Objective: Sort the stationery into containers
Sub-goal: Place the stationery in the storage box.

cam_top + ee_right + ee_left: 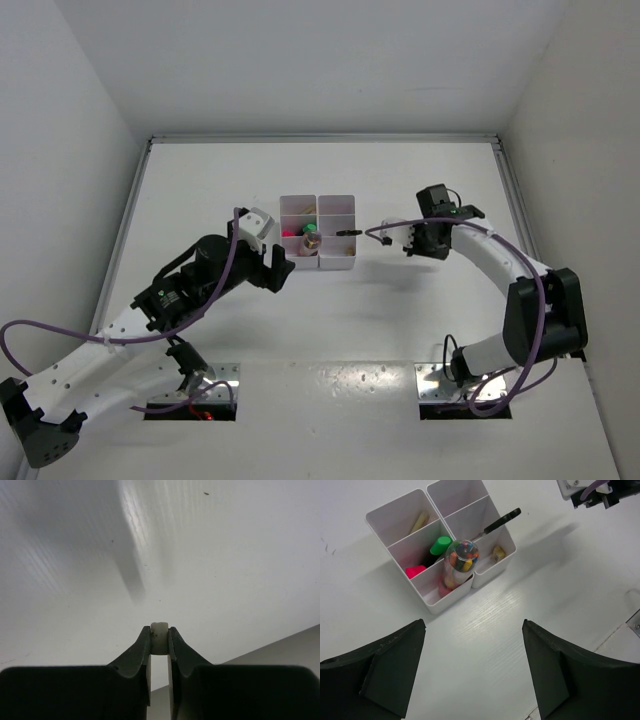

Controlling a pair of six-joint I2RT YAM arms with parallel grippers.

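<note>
White-beige eraser bit point(159, 643), pinched at the very tips of the right gripper point(159, 633), jaws narrow around it. Located over bare tabletop point(225, 555) to the right of the organizer tray point(445, 599), not yet in any compartment. Companion left gripper point(470, 672): spread wide, holding nothing, hovering near the tray's front.

Hazards, as judged:
- Slim tip-only hold; likely to twist or pop free in transit and skitter across the table.
- Black tool handle point(501, 521) jutting from the right column toward the approach side; liable to be knocked, shifting the light tray.
- Release from too high; apt to bounce into a wrong cell.
</note>
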